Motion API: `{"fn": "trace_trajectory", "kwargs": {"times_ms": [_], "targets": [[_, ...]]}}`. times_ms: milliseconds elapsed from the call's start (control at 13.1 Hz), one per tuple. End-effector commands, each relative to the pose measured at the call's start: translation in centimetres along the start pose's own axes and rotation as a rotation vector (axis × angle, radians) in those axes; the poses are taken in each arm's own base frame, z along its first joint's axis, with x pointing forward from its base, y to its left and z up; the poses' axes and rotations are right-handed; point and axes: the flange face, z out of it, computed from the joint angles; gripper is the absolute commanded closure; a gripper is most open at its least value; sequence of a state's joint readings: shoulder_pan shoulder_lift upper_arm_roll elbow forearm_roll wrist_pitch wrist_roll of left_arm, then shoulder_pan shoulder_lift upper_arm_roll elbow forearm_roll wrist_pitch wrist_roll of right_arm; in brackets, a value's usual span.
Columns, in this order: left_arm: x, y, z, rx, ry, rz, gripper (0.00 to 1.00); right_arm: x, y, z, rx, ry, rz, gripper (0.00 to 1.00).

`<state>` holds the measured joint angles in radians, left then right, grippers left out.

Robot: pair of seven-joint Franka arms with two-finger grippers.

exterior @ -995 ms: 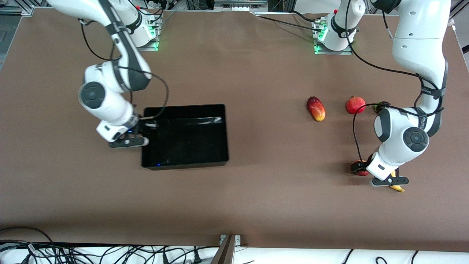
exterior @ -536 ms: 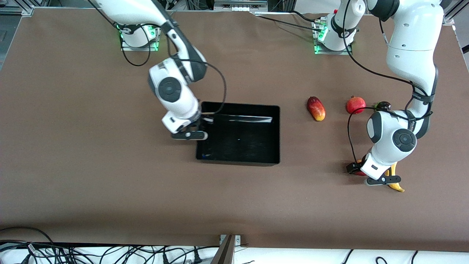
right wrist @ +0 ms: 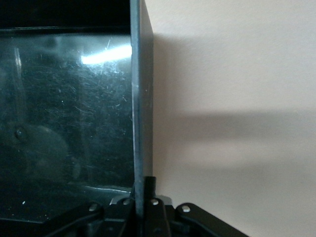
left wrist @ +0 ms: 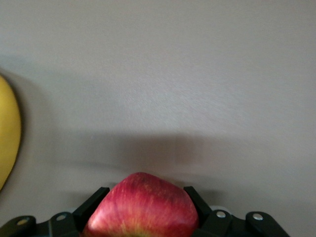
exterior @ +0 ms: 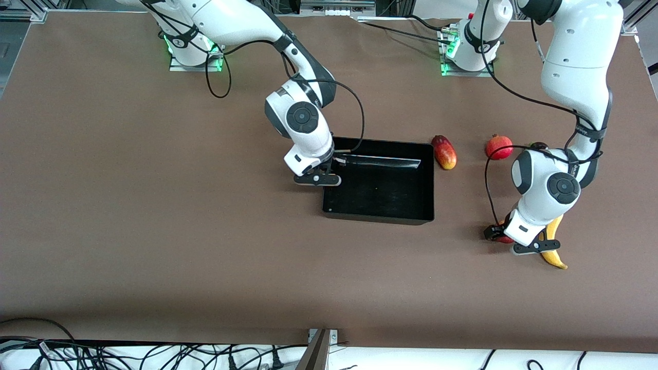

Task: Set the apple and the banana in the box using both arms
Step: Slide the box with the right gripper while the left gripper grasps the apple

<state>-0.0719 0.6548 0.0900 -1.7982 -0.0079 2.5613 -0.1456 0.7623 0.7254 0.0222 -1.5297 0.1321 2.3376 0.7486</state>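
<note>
Altogether: one box [exterior: 379,187], one apple [left wrist: 140,207], one banana [exterior: 552,249], one mango [exterior: 444,152], one crowned red fruit [exterior: 499,146], one dark fruit [exterior: 538,146] mostly hidden by the arm, two arms, on one brown worktop [exterior: 154,231].

Box: black, shallow, near the worktop's middle, nothing inside; the mango lies just beside its corner toward the left arm's end.

Right arm: reaches from its base down to the box's wall at the right arm's end. Right claw [exterior: 317,179] pinched tight on that wall [right wrist: 141,113], fingers one on each face of it.

Left arm: bent downward at the left arm's end of the worktop. Left claw [exterior: 524,245] low over the apple, which sits between its fingers [left wrist: 94,203], one on each flank; whether they press it I cannot tell. Apple on the worktop just beside the banana, on the side toward the box; both nearer the front camera than the crowned fruit.
</note>
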Motion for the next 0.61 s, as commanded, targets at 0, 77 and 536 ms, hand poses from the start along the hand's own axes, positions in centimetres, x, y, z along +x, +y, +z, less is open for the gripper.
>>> {"fn": "trace_trajectory", "kwargs": {"times_ms": [0,77,536], "targets": [[-1.8,3.3,-11.5,-0.011,-0.11,-0.014,1.0,-0.5,-1.5,-0.6,0.027,0.008,-0.008,1.0],[-1.9,4.4,-15.1,-0.008,-0.141,-0.029,1.0,-1.0,-1.8,0.2,0.019,0.002,-0.016,1.0],[-6.5,17.0,-19.7,-0.011,-0.194,-0.247,1.0,0.0,-1.5,-0.3,0.04,0.033,-0.013,0.0]]}}
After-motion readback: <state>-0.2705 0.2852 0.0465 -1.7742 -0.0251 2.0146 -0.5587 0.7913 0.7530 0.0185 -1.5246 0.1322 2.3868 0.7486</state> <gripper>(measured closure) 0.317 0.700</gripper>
